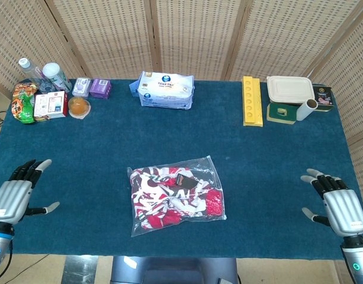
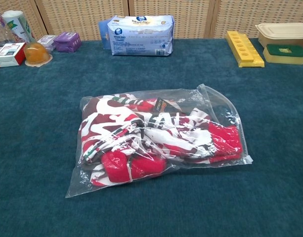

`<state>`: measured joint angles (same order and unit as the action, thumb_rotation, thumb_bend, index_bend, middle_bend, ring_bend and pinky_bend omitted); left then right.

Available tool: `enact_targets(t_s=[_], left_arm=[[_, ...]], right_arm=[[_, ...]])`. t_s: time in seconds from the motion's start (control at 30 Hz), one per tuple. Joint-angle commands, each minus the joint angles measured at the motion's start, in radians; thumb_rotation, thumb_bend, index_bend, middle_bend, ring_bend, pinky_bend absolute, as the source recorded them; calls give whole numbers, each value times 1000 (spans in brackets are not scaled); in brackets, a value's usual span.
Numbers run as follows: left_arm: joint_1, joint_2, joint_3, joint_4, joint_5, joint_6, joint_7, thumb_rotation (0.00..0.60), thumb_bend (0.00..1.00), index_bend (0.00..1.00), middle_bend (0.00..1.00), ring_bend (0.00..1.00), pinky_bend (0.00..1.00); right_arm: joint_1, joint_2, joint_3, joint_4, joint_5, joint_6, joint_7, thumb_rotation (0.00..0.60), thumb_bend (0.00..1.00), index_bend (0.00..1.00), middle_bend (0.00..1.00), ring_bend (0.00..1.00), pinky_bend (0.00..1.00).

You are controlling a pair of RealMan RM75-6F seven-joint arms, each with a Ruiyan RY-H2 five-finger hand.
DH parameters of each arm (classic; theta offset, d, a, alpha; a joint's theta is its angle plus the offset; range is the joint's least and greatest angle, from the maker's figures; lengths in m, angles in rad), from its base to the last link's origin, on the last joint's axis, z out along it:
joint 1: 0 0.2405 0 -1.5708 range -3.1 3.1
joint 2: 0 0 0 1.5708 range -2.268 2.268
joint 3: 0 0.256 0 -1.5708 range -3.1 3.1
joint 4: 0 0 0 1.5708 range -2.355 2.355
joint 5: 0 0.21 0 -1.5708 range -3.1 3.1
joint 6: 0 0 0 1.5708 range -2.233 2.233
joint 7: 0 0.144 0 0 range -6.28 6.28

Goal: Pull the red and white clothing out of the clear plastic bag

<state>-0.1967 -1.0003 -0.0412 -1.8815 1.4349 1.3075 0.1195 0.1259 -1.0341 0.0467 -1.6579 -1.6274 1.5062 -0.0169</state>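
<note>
A clear plastic bag (image 1: 200,167) (image 2: 218,106) lies flat in the middle of the blue table, with the folded red and white clothing (image 1: 172,198) (image 2: 151,138) inside it. My left hand (image 1: 15,195) hovers over the table's left front edge, fingers spread and empty, well left of the bag. Over the right front edge my right hand (image 1: 338,204) is likewise spread and empty, far right of the bag. Neither hand shows in the chest view.
Along the back edge stand a wipes pack (image 1: 166,90), a yellow tray (image 1: 251,100), a lidded box (image 1: 289,90) behind a green and yellow sponge, a white roll (image 1: 305,109), purple boxes (image 1: 100,87), an orange cup (image 1: 79,107), bottles (image 1: 54,76) and snack packs (image 1: 25,102).
</note>
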Motion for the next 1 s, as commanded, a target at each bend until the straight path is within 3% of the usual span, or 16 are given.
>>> enact_targets(t_s=[0.03, 0.37, 0.6, 0.83, 1.0], left_arm=[[-42, -11, -6, -17, 23, -49, 0, 600, 118, 69, 124, 58, 95], [-222, -114, -67, -50, -25, -265, 49, 600, 116, 55, 121, 53, 95], [-363, -199, -91, -87, -178, -424, 234, 600, 99, 0, 65, 5, 95], [-445, -308, -88, -98, -323, -408, 448, 600, 81, 0, 31, 0, 95], [-486, -415, -82, -36, -382, -347, 566, 600, 80, 0, 27, 0, 95]], right_arm=[[0, 0, -2, 1, -5, 2, 3, 600, 189, 280, 234, 296, 297], [-27, -5, -22, 20, -39, 47, 29, 600, 188, 280, 234, 296, 296], [-38, -5, -34, 38, -56, 61, 48, 600, 188, 280, 234, 296, 297], [-38, -13, -38, 64, -64, 66, 76, 600, 189, 280, 234, 296, 297], [-42, -17, -39, 85, -61, 68, 95, 600, 189, 279, 234, 296, 296]])
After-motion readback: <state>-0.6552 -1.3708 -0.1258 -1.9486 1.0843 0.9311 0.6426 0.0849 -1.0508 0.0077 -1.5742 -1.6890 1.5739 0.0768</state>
